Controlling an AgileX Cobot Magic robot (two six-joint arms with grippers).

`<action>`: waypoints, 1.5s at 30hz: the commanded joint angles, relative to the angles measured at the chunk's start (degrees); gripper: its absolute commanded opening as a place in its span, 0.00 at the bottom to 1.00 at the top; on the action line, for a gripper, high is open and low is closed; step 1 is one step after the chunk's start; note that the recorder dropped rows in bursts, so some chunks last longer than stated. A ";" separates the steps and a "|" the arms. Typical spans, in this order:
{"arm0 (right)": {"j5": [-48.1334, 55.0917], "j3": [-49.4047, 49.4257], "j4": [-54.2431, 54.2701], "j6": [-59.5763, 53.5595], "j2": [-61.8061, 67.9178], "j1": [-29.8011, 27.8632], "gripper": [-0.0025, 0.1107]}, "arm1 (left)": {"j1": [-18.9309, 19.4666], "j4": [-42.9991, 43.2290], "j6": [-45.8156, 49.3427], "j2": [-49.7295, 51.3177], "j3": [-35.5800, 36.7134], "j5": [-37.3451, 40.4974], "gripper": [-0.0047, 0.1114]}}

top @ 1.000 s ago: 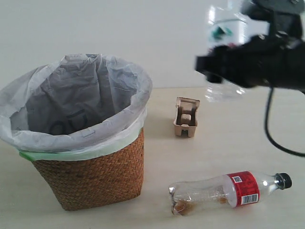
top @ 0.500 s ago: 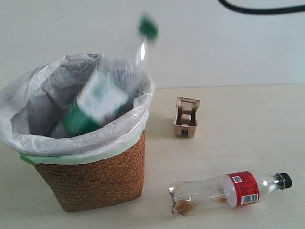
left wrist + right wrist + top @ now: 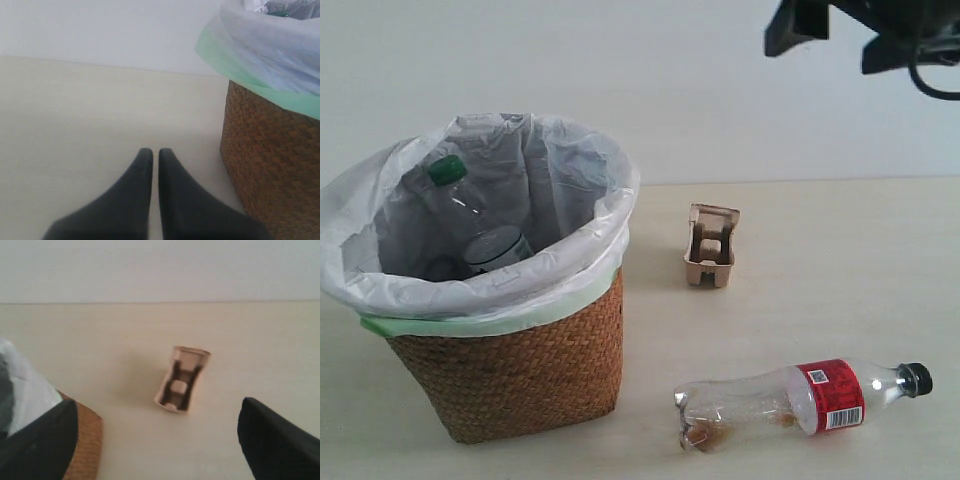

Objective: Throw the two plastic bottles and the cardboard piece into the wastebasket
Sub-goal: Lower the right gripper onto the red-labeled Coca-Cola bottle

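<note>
Exterior view: shows the green-capped bottle (image 3: 470,225) lying inside the wastebasket (image 3: 510,370), with the right gripper (image 3: 845,40) hanging high above, well apart from the cardboard piece (image 3: 710,245) and the red-labelled bottle (image 3: 800,400) down on the table (image 3: 820,280). Left wrist view: finds the left gripper (image 3: 151,165) pressed closed on nothing, just beside the wastebasket. Right wrist view: looks past wide-spread, empty fingers (image 3: 40,445) at the cardboard piece, ahead and between them; best to move forward and down, straddle its narrow sides, then close gently on the raised rim.
</note>
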 commanded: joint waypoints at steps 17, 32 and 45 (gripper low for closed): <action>18.08 17.76 1.86 15.21 -0.47 -0.63 0.71 | -0.47 0.37 -0.31 -0.19 0.23 0.00 0.07; -11.24 33.33 -5.10 51.45 1.92 21.81 0.71 | -0.47 0.37 -0.31 -0.19 0.23 0.00 0.07; -16.50 33.45 -14.89 66.12 10.56 23.41 0.71 | -0.47 0.37 -0.31 -0.19 0.23 0.00 0.07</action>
